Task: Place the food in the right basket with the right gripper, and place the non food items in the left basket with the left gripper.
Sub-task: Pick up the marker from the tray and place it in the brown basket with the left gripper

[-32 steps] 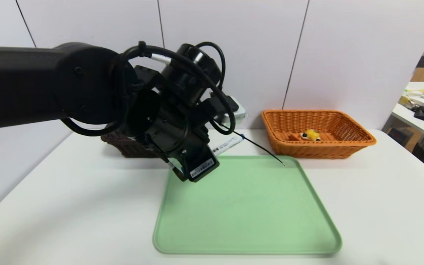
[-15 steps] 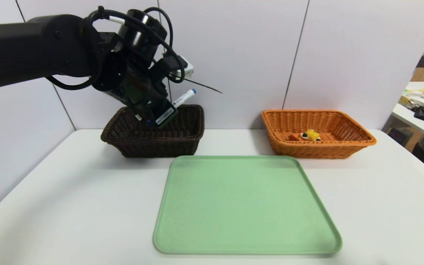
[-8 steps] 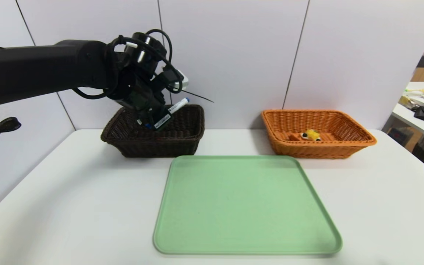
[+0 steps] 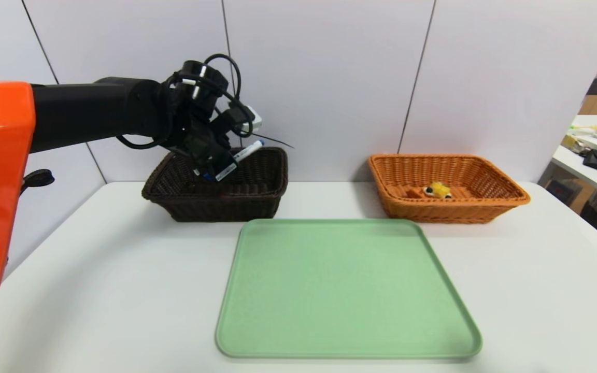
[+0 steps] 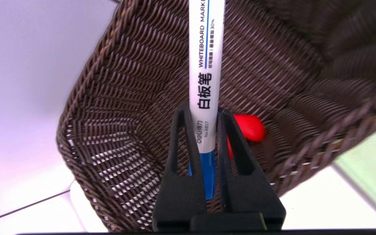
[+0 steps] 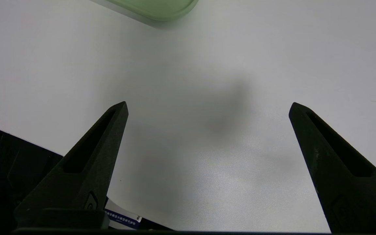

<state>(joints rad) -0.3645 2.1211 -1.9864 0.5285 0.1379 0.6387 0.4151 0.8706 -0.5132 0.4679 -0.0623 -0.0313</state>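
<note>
Left wrist view: left tool grips marker crosswise near blue end, above dark basket's interior, inside rim.

Dark brown woven basket; white-and-blue marker; green tray.

A white table spreads below the right jaws. Directly on it lie a green tray, the dark brown basket beneath the left jaws, and the orange basket, well apart from those left jaws.
</note>
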